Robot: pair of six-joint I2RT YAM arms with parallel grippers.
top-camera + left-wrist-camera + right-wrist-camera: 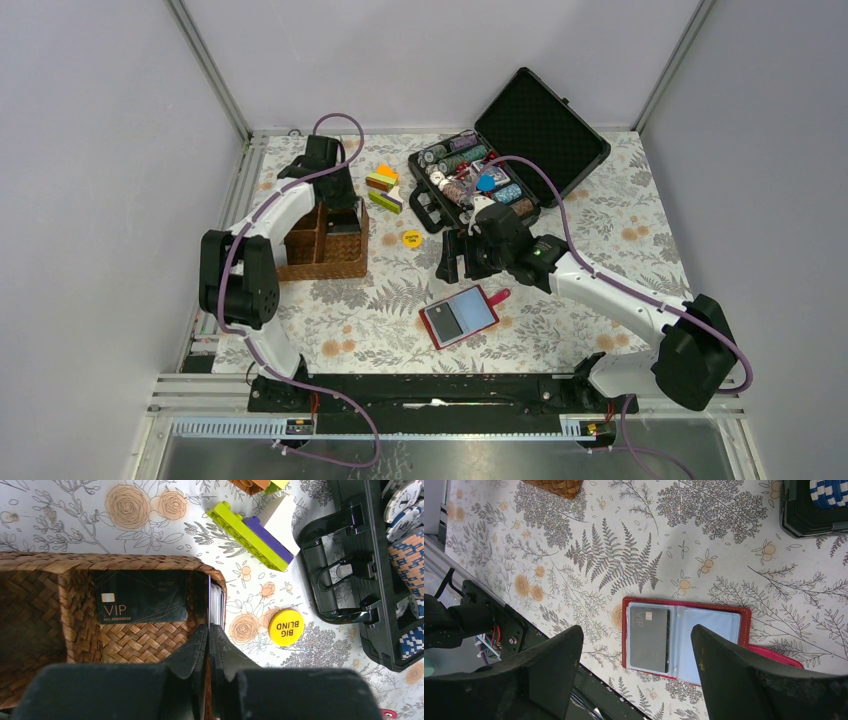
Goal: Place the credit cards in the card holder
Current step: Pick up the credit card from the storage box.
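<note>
The red card holder [459, 316] lies open on the table in front, and a dark VIP card [650, 637] sits in its left clear pocket [684, 635]. My right gripper [460, 258] hovers open and empty above it, the jaws wide apart [636, 670]. My left gripper [342, 222] is down in the wicker basket [125, 562]. Its fingers [208, 630] are pressed together on a thin card seen edge-on, at a stack of upright credit cards [216, 600] against the basket's right wall. A black VIP card [140, 597] leans inside the basket.
An open black case [480, 180] of poker chips stands at the back right. Toy bricks [385, 190] and a yellow BIG BLIND chip [286, 626] lie between the basket and the case. The case handle [335, 570] is near the left gripper.
</note>
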